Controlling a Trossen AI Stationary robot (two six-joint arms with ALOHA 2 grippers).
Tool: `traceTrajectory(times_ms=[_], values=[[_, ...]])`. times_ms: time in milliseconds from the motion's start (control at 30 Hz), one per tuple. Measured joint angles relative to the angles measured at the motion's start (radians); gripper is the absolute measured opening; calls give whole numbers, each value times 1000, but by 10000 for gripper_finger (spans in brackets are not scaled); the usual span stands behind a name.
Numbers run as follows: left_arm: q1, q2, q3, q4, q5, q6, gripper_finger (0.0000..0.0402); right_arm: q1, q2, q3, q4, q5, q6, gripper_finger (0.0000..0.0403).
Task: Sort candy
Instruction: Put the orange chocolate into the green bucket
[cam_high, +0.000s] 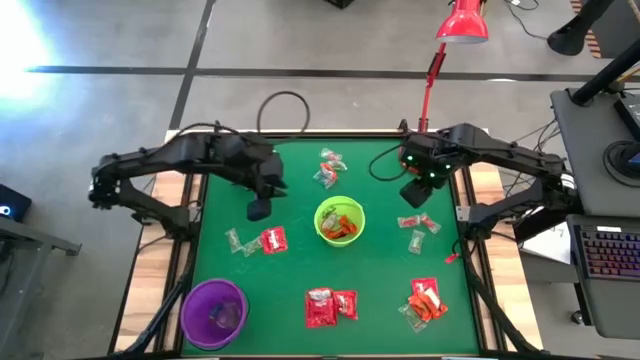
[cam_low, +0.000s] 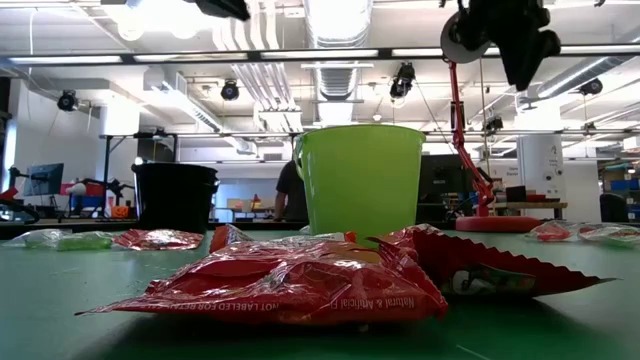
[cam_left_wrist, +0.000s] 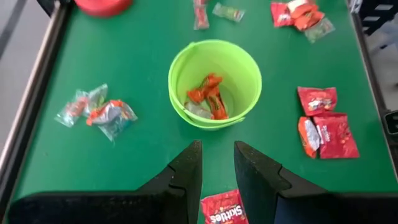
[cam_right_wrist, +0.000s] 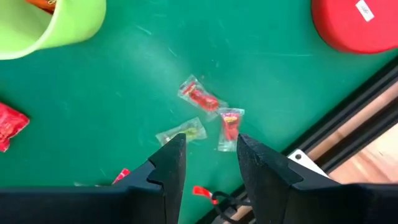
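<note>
Candy lies in groups on the green table (cam_high: 380, 265): pale twist wrappers (cam_high: 328, 168) at the far middle, a red packet with clear wrappers (cam_high: 260, 241) at left, red packets (cam_high: 330, 305) near the front, orange-red wrappers (cam_high: 427, 300) at front right, and clear wrappers (cam_high: 418, 225) at right. Orange-red pieces lie in the lime-green bowl (cam_high: 339, 221). My left gripper (cam_left_wrist: 217, 165) hangs open above the red packet (cam_left_wrist: 224, 210), left of the bowl. My right gripper (cam_right_wrist: 211, 152) hangs open, pointing down over the clear wrappers (cam_right_wrist: 208, 115), well above them.
A purple bowl (cam_high: 213, 313) stands at the front left corner. A black bowl (cam_low: 175, 195) shows in the low view, behind and left of the green one. The red lamp's base (cam_right_wrist: 360, 25) sits at the far right corner, near the table's rail (cam_right_wrist: 348, 118).
</note>
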Motion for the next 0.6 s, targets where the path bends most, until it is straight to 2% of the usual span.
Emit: traceTrajectory(times_ms=[267,500,600], values=[[0,-77,-2,-68,-7,33,75,36,8,-8,33,-2,126,137],[0,-110,-20,-123,-8,22,75,104,-3,-30,31,-78,240,137],[0,-119,-20,-145,-7,15,75,137,-9,-50,28,-80,278,137]])
